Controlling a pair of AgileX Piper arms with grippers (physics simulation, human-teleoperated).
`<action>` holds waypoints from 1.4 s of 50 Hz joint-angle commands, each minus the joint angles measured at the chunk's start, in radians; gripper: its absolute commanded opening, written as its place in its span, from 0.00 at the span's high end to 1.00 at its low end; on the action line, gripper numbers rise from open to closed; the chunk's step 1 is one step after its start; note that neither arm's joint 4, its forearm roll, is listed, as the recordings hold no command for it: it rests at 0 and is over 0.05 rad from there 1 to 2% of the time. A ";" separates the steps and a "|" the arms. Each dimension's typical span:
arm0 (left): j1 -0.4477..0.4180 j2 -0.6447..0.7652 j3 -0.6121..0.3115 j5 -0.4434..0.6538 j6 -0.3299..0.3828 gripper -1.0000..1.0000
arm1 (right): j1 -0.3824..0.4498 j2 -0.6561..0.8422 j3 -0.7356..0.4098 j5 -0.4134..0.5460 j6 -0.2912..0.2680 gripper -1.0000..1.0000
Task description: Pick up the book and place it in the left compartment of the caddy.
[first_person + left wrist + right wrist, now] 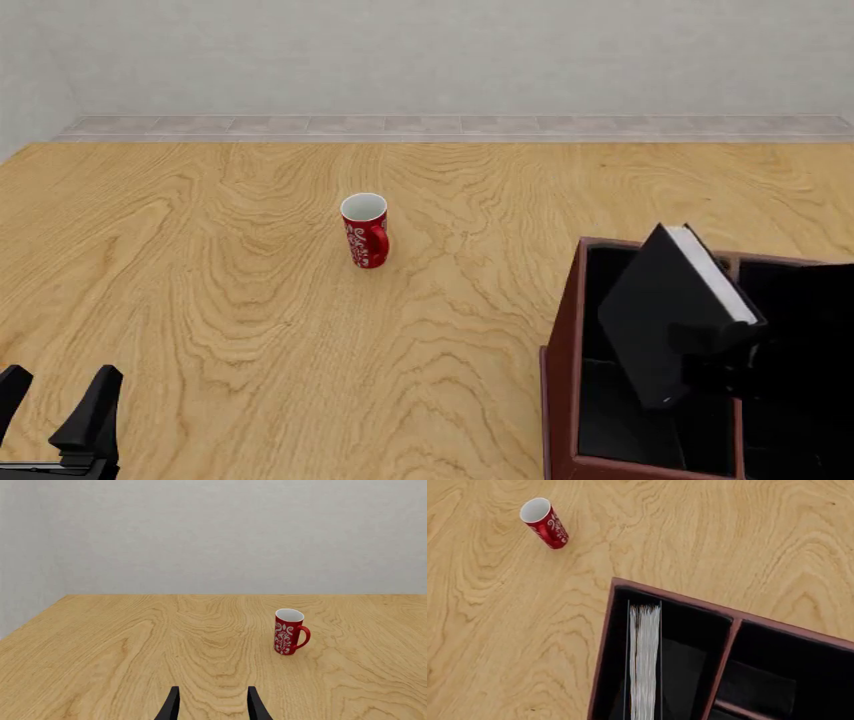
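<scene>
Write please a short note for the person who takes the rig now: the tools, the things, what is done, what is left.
Left tool: open, holding nothing, low at the near left of the table.
Right tool: at the book's near right side, gripping the book.
Book: tilted, over the left compartment of the caddy, page edges up.
Red mug: upright mid-table, apart from the caddy.
Done: book picked up and brought to the caddy.
Left: lower it in, release, retreat.
</scene>
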 commanded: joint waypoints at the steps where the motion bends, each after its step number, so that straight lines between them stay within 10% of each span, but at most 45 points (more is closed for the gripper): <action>1: 0.000 0.000 0.000 0.000 0.000 0.00 | -0.010 0.010 0.020 -0.040 0.016 1.00; 70: 0.000 0.000 0.000 0.000 0.000 0.00 | -0.034 0.091 0.179 -0.216 0.043 1.00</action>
